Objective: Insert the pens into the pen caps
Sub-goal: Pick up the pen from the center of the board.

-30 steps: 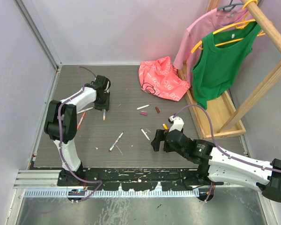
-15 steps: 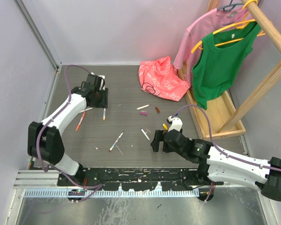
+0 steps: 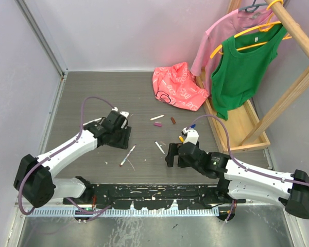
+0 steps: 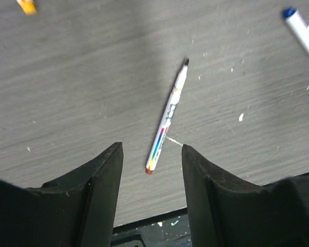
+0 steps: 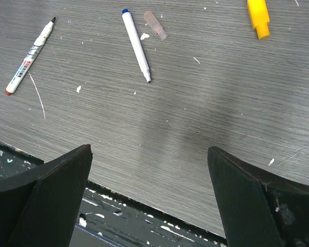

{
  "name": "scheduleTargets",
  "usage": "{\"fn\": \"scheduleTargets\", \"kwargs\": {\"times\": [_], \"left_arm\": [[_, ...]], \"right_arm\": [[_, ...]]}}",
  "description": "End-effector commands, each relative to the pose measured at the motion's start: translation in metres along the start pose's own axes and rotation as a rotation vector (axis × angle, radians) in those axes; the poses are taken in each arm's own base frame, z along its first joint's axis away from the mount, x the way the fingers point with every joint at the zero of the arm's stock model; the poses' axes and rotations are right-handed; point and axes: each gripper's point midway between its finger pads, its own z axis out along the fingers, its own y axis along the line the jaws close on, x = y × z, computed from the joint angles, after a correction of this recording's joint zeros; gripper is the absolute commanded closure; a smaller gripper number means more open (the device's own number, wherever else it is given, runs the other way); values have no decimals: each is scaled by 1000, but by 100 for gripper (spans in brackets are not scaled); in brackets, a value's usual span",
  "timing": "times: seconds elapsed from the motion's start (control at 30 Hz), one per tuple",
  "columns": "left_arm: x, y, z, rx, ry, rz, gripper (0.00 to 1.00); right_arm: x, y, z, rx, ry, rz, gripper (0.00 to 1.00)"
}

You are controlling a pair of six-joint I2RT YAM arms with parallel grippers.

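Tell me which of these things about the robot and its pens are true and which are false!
1. The left gripper is holding a pen. False: it is open, and the red-ended pen lies on the table beneath it.
2. The right gripper is open and empty. True.
3. The green top hangs on the wooden rack. True.
4. The pink bag hangs there too. False: it lies on the table.

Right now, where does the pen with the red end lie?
In the top view the red-ended pen lies on the table left of centre, just on the near side of the left gripper, with the blue-ended pen to its right.
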Motion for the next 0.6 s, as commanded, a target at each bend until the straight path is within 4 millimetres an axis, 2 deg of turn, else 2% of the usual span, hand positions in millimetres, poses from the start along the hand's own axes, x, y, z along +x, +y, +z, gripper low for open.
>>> {"fn": "scheduleTargets", "kwargs": {"times": [0.0, 0.23, 0.33, 0.57], "left_arm": [[10, -10, 2, 14, -21, -47, 49], [28, -18, 14, 11, 16, -19, 49], [36, -18, 27, -23, 52, 7, 49], [51, -19, 47, -50, 108, 37, 56]], "right_arm": [[-12, 16, 0, -49, -30, 29, 1], [-10, 16, 1, -51, -25, 39, 1], [-9, 17, 1, -55, -20, 45, 1], [-8, 22, 2, -71, -8, 50, 1]]}}
